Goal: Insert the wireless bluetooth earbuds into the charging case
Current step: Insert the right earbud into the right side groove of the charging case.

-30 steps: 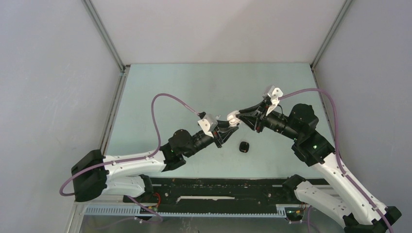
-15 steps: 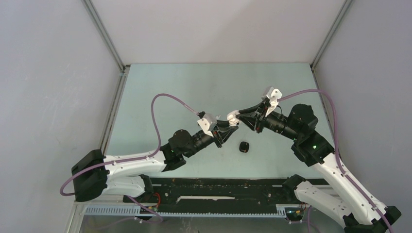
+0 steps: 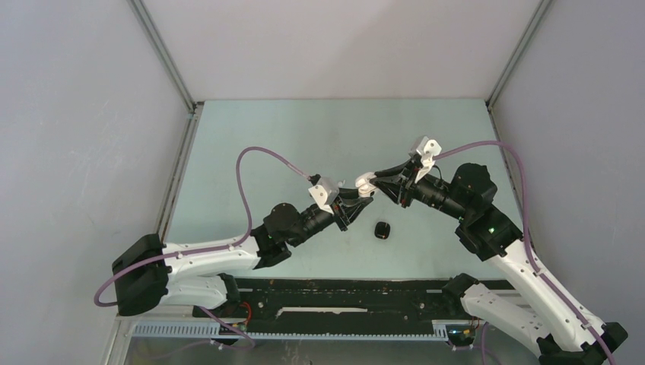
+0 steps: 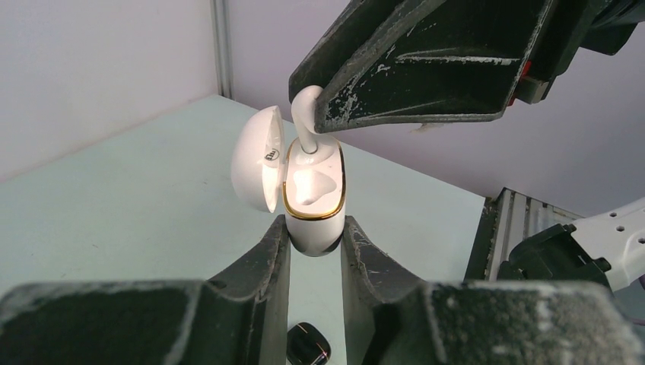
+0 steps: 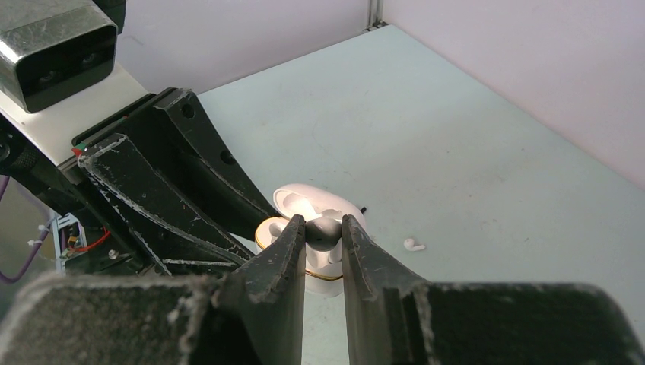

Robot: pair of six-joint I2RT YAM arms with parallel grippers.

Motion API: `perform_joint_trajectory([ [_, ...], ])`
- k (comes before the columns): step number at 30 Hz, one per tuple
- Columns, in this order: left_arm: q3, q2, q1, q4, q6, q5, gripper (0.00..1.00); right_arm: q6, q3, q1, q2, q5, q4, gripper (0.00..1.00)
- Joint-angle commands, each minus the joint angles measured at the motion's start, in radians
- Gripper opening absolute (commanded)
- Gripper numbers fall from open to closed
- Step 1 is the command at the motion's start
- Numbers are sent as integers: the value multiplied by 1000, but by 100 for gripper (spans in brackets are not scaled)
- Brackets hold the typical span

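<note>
Nothing has visibly moved since a second ago: left jaws clamp the open white case [image 4: 313, 232], right jaws pinch a white earbud [image 4: 303, 122] just above it. The case's logo [image 4: 270, 157] is too small to read.

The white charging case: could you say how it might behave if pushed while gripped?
The white charging case looks glossy and rounded, so it may slip in the left gripper. Its open lid probably swings if nudged. It seems rigid.
</note>
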Motion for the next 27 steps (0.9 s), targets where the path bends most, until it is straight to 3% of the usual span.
perform_joint_trajectory([
  [1, -7, -2, 0, 94, -7, -13, 0, -15, -4, 2, -3, 19, 23, 0],
  [9, -16, -2, 3, 112, -8, -24, 0, -15, -6, 3, 6, -14, -8, 1],
  [11, -19, -1, 3, 118, -8, -26, 0, -14, -6, 3, 10, -9, -12, 12],
  [19, -28, -7, 4, 120, -8, -28, 0, 11, -6, 2, 23, -27, -7, 24],
  [24, -34, -10, 5, 119, -5, -26, 0, 48, 5, 1, 26, -22, -2, 51],
  [27, -36, -10, 6, 120, -5, -25, 0, 83, 23, -6, 29, -25, -2, 54],
])
